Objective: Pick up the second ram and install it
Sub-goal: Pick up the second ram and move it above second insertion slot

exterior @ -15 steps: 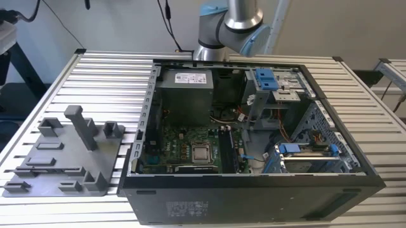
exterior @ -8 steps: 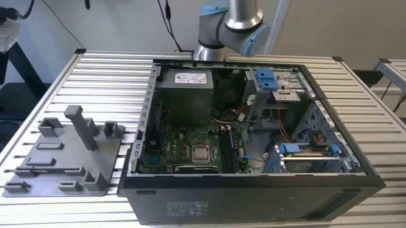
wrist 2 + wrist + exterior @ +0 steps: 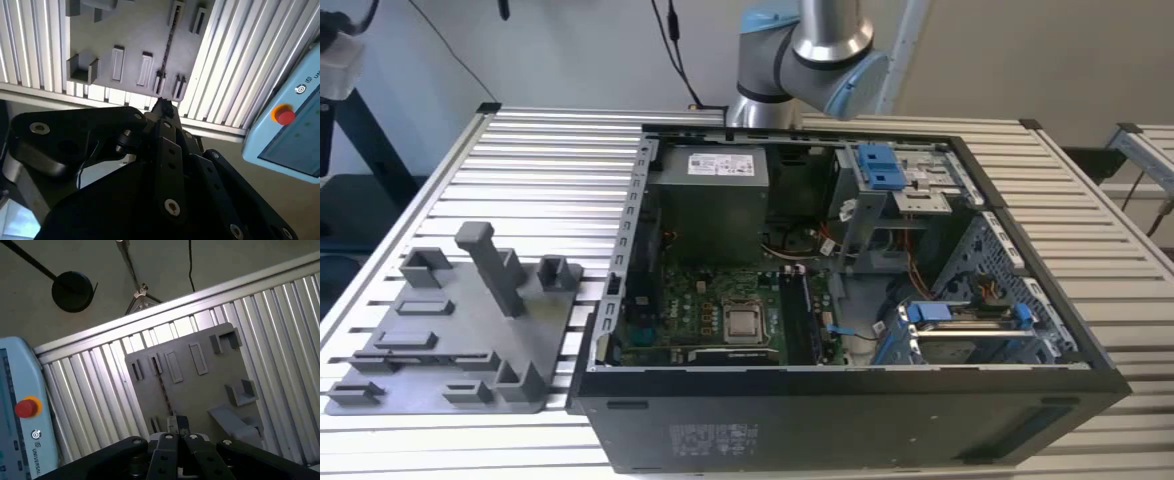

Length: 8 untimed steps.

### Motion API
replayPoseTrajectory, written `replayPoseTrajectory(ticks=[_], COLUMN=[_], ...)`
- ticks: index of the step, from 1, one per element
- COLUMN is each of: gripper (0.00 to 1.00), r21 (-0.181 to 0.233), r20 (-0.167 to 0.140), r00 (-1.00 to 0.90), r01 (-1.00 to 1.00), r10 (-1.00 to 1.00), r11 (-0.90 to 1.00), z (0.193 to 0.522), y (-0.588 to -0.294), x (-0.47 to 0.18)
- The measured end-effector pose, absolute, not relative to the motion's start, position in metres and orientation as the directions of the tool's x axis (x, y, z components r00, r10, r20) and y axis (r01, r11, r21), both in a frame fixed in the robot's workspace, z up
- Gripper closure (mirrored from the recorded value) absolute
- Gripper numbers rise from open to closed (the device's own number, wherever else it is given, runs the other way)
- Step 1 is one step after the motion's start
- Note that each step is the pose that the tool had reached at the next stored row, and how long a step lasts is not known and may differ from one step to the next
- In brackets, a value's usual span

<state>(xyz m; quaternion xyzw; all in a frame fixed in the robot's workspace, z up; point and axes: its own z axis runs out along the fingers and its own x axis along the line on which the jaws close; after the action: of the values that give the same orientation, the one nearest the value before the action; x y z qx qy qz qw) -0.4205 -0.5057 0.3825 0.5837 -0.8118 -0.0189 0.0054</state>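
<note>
One thin dark board, the second ram (image 3: 169, 45) (image 3: 164, 390), stands on its long edge in both wrist views, slotted between small blocks on the grey holder plate (image 3: 125, 30) (image 3: 200, 390). One end sits close to the plate edge that faces the tabletop's rim, and the board runs inward from there, roughly square to that rim.

The claw (image 3: 162, 106) (image 3: 178, 422) hangs in the air over the plate, in line with the board's length. Its black fingertips look drawn together with nothing between them, clear of the board.

In the exterior view the slatted tabletop (image 3: 520, 180) carries the plate (image 3: 454, 322) near the corner at the exterior view's left. The open computer case (image 3: 854, 420) lies just beside the plate and takes up the middle. The arm (image 3: 807, 60) rises behind the case at the far edge. A pale blue control pendant (image 3: 290, 135) (image 3: 20, 385) with a red button sits beyond the tabletop's rim.
</note>
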Motion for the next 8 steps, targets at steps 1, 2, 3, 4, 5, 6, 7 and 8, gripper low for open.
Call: replayPoseTrajectory(ticks=[1,2,3,4,5,6,7,8], gripper=[0.89,0.89,0.89,0.89,0.89,0.89,0.89,0.89], r21=[0.034,0.031,0.029,0.027,0.026,0.026,0.024,0.023], r20=[-0.014,-0.015,-0.017,-0.017,-0.018,-0.018,-0.018,-0.019], r00=[-0.307,-0.295,-0.283,-0.271,-0.256,-0.24,-0.224,-0.21], r01=[-0.951,-0.955,-0.959,-0.962,-0.966,-0.97,-0.974,-0.978], r10=[-0.952,-0.955,-0.959,-0.963,-0.966,-0.971,-0.974,-0.978], r11=[0.306,0.295,0.283,0.27,0.256,0.24,0.223,0.209], z=[0.3825,0.3824,0.3822,0.3821,0.382,0.3819,0.3817,0.3816], y=[-0.5057,-0.5057,-0.5057,-0.5057,-0.5057,-0.5057,-0.5057,-0.5057], x=[-0.4205,-0.4205,-0.4205,-0.4204,-0.4204,-0.4205,-0.4205,-0.4205])
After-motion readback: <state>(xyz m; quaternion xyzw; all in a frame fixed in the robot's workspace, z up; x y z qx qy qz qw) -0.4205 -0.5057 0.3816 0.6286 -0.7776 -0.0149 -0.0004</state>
